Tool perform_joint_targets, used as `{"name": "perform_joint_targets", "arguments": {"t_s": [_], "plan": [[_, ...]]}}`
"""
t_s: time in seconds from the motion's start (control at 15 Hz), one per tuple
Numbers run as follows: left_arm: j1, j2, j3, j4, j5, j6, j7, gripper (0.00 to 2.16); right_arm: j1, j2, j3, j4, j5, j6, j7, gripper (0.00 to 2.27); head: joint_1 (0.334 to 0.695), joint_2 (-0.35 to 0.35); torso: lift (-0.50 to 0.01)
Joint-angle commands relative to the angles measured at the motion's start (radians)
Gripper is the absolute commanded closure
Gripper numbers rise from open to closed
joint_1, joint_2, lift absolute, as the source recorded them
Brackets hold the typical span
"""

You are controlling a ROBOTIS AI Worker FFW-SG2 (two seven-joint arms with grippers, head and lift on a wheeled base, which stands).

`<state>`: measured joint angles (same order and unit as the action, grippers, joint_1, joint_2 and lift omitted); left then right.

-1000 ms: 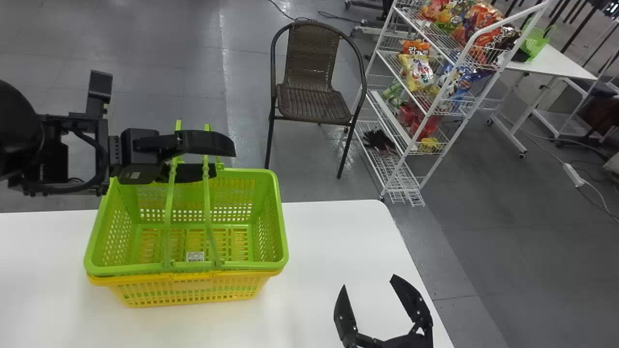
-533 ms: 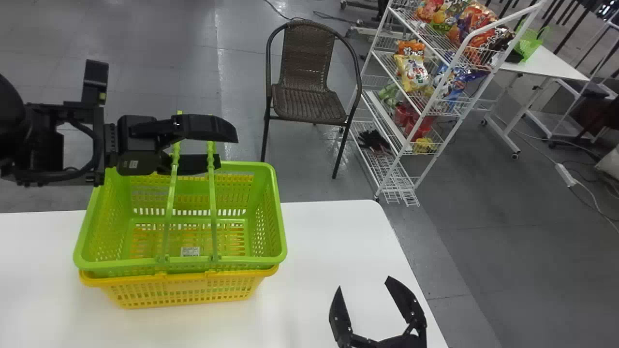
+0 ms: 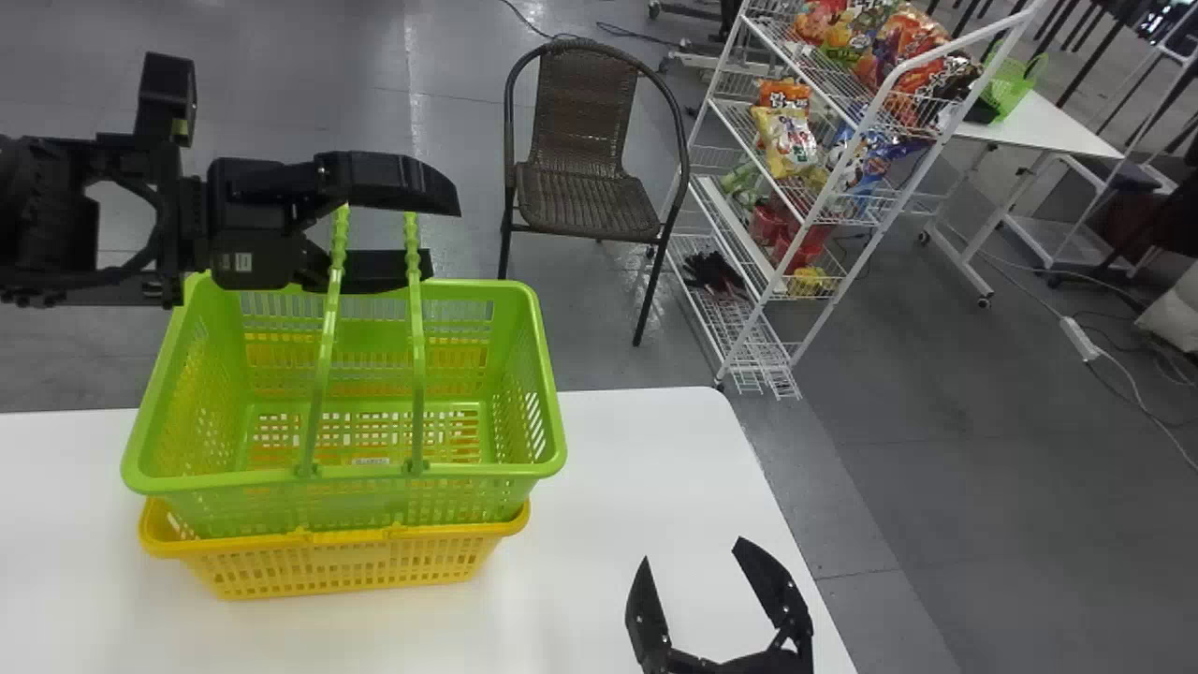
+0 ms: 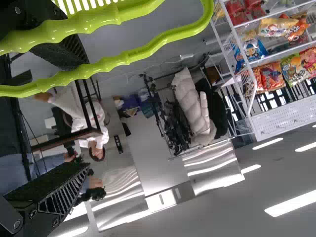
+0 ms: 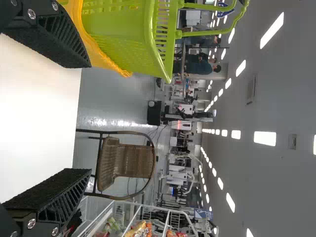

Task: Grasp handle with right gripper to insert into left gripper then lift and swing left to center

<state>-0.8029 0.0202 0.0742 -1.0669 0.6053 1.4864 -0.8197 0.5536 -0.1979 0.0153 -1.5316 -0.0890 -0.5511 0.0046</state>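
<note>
Head view: green basket [image 3: 243, 479] over yellow basket [image 3: 356, 565] (their rims apart).

Passage between green basket [image 3: 253, 510] and right end effector [image 3: 692, 549]; upright handles [image 3: 418, 374] bar way across basket.

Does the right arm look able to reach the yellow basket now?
Probably: nothing shows between the open right end effector and the yellow basket, but the green basket covers most of its top.
</note>
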Motion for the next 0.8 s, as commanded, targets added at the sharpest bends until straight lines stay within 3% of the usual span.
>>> {"name": "perform_joint_targets", "arguments": {"t_s": [0.0, 0.73], "plan": [[-0.022, 0.006, 0.030, 0.001, 0.018, 0.038, 0.016, 0.14, 0.000, 0.000, 0.000, 0.005, -0.001, -0.005, 0.000, 0.05, 0.695, -0.324, 0.000], [-0.200, 0.027, 0.079, 0.096, 0.044, 0.085, 0.028, 0.14, -0.003, 0.000, 0.008, 0.010, 0.000, -0.005, 0.000, 0.06, 0.695, -0.290, 0.000]]}}
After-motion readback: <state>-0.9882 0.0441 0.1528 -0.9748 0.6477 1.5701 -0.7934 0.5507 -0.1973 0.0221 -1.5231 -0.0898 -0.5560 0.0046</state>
